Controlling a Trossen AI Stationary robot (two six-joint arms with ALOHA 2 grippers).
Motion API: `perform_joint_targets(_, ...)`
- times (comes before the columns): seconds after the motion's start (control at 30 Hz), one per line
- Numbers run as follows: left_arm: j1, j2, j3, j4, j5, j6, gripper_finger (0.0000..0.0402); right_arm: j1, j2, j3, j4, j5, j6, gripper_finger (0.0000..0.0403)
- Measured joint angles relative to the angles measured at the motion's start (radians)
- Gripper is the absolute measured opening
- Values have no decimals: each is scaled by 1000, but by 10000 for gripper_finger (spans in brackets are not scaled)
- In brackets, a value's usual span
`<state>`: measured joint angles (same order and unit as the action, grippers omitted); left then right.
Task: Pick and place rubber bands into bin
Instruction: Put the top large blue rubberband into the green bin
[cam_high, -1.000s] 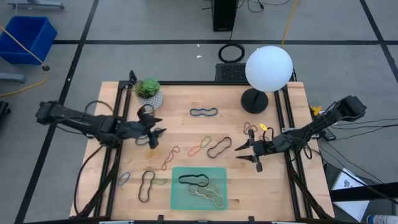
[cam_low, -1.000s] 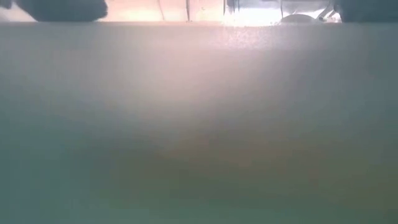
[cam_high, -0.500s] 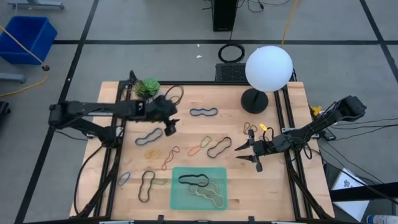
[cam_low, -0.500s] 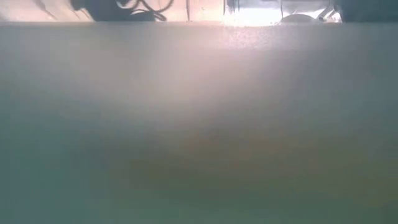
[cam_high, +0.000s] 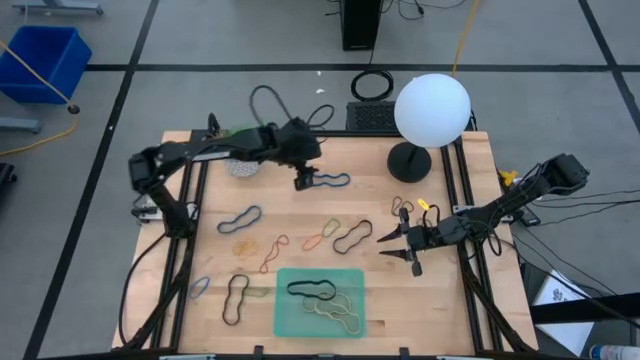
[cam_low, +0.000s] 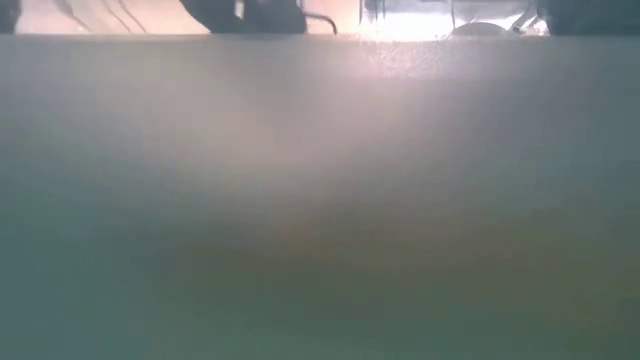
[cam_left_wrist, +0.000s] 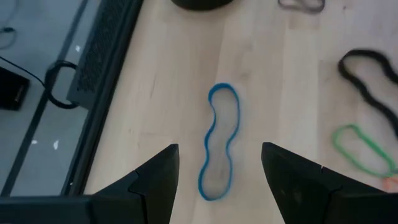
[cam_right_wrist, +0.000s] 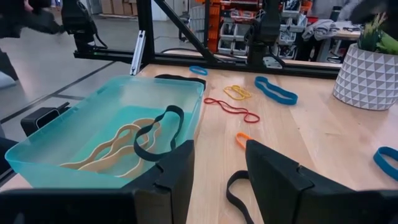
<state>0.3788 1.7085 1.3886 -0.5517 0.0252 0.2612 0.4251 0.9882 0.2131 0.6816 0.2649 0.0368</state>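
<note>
Rubber bands in several colours lie flat about the wooden table (cam_high: 440, 310). My left gripper (cam_high: 303, 182) stands open near the far edge, slanting down over one end of a blue band (cam_high: 332, 181). In the left wrist view that blue band (cam_left_wrist: 219, 140) lies between and beyond the two fingers of my left gripper (cam_left_wrist: 219, 155), which do not touch it. The green bin (cam_high: 283, 322) sits at the near edge, with a black band (cam_high: 311, 290) and tan bands (cam_high: 340, 312) in it. My right gripper (cam_high: 400, 246) waits open to the right of the bin (cam_right_wrist: 74, 134), pointing level.
A white globe lamp (cam_high: 432, 108) on a dark base (cam_high: 409, 160) stands at the far right. A potted plant (cam_high: 236, 166) is partly under my left arm. Loose bands: black (cam_high: 352, 237), orange (cam_high: 318, 239), red (cam_high: 272, 252), dark blue (cam_high: 240, 218), black (cam_high: 236, 298).
My left gripper has swung from the table's left middle toward the far edge and to the right, staying about level and rolling. It now stands over the blue band and has stayed open. The bands lie as they did.
</note>
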Motion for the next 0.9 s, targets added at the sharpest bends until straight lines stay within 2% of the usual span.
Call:
perform_joint_targets(0.4,33,238,44,-26,54,53,236,0,0,0,-40,0,0,141)
perform_joint_targets(0.9,34,336,44,-75,46,59,236,0,0,0,-47,-3,-4,141)
